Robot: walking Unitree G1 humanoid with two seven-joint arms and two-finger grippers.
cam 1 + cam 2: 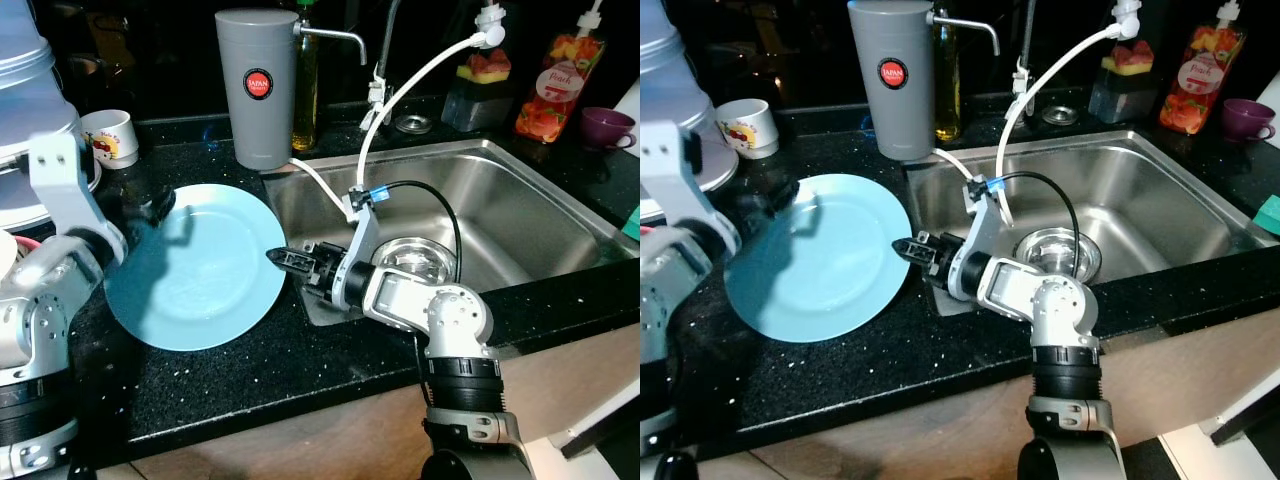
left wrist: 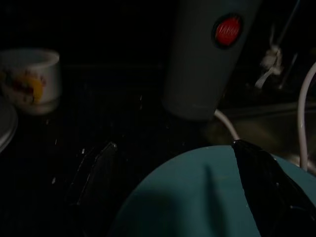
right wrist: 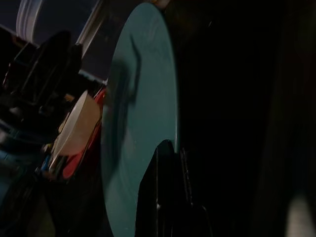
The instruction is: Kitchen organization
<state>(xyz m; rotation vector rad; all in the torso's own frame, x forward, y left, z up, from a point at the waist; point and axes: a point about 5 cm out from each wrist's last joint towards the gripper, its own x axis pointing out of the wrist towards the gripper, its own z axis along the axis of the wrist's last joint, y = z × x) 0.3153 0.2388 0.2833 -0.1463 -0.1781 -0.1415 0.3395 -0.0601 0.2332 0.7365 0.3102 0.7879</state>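
- A light blue plate (image 1: 195, 268) is seen held up at a tilt off the black speckled counter (image 1: 250, 370), just beside the rim of the steel sink (image 1: 500, 215).
- The plate's sink-side edge is met by the right gripper (image 1: 283, 258); its fingers appear nearly closed at the rim, though a firm pinch cannot be confirmed.
- The plate's far edge, away from the sink, is straddled by the left gripper (image 1: 160, 205), with one finger over the plate and one off it, spread wide.
- Behind the plate a grey canister (image 1: 256, 88) and a white mug (image 1: 110, 136) are placed.
- If the plate stays lifted by one thin rim grip, it is judged likely to slip or tilt and strike the counter; a push from either side could send it into the sink.
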